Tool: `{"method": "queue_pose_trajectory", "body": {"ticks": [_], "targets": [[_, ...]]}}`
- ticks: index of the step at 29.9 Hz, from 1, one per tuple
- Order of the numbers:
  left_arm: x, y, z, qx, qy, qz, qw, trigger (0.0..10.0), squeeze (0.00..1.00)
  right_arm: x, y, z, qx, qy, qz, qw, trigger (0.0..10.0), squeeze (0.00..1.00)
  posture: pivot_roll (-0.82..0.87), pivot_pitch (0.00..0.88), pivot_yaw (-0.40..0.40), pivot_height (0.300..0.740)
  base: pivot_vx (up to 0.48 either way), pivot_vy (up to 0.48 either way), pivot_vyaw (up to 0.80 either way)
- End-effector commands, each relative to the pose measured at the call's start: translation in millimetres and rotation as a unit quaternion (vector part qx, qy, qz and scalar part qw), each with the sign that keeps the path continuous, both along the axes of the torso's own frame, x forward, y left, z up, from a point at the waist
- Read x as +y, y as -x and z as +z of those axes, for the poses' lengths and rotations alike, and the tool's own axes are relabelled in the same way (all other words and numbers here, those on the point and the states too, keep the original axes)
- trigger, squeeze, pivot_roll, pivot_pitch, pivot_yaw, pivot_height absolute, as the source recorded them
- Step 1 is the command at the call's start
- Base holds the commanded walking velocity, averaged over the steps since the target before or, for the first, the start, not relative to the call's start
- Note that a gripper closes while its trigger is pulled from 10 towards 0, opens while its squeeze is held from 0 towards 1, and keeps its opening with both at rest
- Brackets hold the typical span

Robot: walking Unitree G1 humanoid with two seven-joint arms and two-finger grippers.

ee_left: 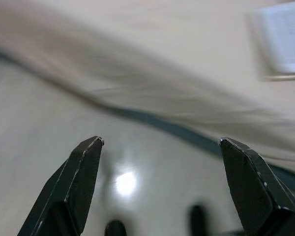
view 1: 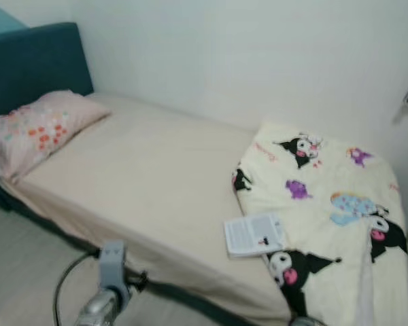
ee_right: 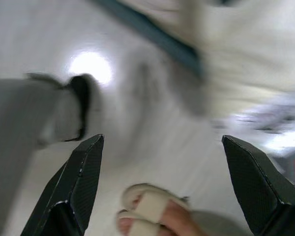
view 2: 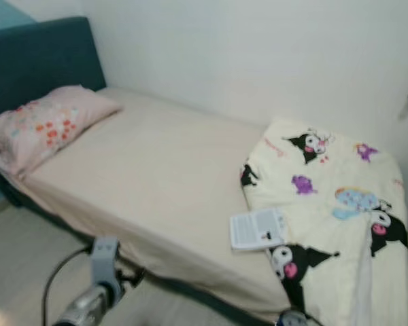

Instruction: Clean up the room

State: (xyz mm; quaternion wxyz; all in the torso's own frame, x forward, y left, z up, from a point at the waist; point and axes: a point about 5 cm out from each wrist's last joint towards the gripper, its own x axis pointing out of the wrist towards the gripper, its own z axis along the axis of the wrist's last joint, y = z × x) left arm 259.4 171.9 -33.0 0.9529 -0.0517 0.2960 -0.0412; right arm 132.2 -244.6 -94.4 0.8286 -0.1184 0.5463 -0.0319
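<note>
- Left eye view gives us a bed (view 1: 143,183) with a cream sheet running along a white wall (view 1: 258,54), teal headboard (view 1: 34,64) at the far left end.
- Up by that headboard lies a pink floral pillow (view 1: 37,129), flat on the mattress.
- Down at the other end, a cream blanket (view 1: 333,204) printed with black cartoon characters is bunched over the foot of the bed and spills over its near edge.
- Right at the blanket's inner edge sits a white booklet (view 1: 253,234), part on the blanket, part on the bare sheet, close to the near side of the bed.
- Low in the head views, the left arm (view 1: 109,285) pokes up with a black cable looping off it, standing between camera and bed edge.
- Left wrist view: the left end effector (ee_left: 160,147) is spread wide, hanging over pale floor (ee_left: 49,128) just short of the bed's dark base, with the booklet blurred beyond.
- Right wrist view: the right end effector (ee_right: 162,142) is wide too, over the floor, with a person's sandalled foot (ee_right: 152,214) between the fingers and the grey left arm (ee_right: 24,123) to one side.
</note>
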Motion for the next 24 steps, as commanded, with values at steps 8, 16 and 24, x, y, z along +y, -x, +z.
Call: {"method": "queue_pose_trajectory", "body": {"ticks": [8, 16, 24], "targets": [[8.3, 3.4, -2.2, 0.009, -0.022, 0.002, 1.0, 10.0, 0.0, 10.6, -8.2, 0.3, -0.02, -0.017, -0.003, 1.0, 10.0, 0.0, -0.07, 0.0, -0.056, 0.735, 0.0, -0.125, -0.19], [30.6, 34.0, -22.4, 0.071, -0.048, 0.055, 0.995, 10.0, 0.0, 16.5, -37.2, 10.9, -0.064, -0.024, 0.015, 0.998, 10.0, 0.0, -0.07, 0.0, -0.058, 0.735, 0.0, 0.0, -0.77], [36.2, 34.4, -21.2, 0.064, -0.057, 0.066, 0.994, 10.0, 0.0, 23.8, -54.4, 17.7, -0.092, -0.033, 0.027, 0.995, 10.0, 0.0, -0.06, 0.0, -0.065, 0.735, 0.0, 0.0, -0.49]]}}
